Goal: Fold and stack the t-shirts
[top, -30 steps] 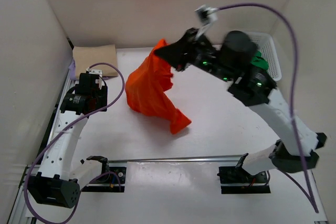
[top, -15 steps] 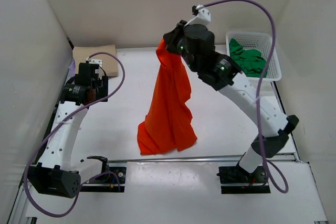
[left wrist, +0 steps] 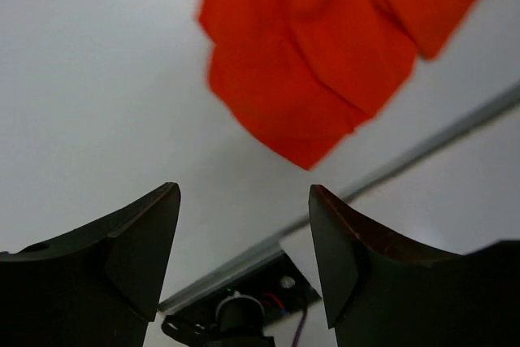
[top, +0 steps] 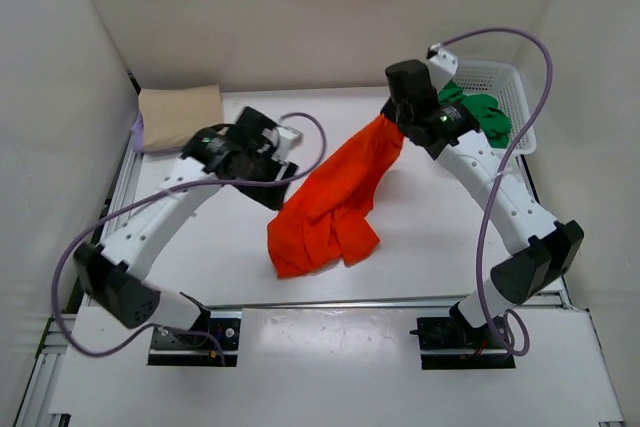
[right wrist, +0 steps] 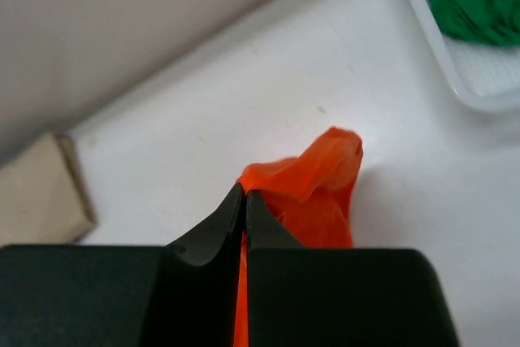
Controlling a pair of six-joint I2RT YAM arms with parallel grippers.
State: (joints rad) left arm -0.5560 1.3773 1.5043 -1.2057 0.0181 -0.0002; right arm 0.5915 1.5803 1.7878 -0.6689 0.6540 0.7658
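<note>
Since a second ago the left arm has swung in from the bench's (top: pixel 420 237) left edge toward the middle, and the right arm has carried its catch down and rightward. Nearest, the loose end of the orange-red t-shirt (top: pixel 330 209) lies crumpled on the bench, just short of the rail (top: pixel 400 301). The rest slopes up and away, held so, I judge, to be drawn out flat for folding. The left claw (left wrist: pixel 242 201) hangs spread and empty beside the cloth, forearm reaching across, likely after a corner. Further back the right claw (right wrist: pixel 244 194) is pressed together, pinching the shirt's top edge, its arm arched high. Farthest, the beige t-shirt (top: pixel 178 105) sits folded on the lavender t-shirt (top: pixel 137 133), and the green t-shirt (top: pixel 482 113) waits in the basket (top: pixel 520 97).
</note>
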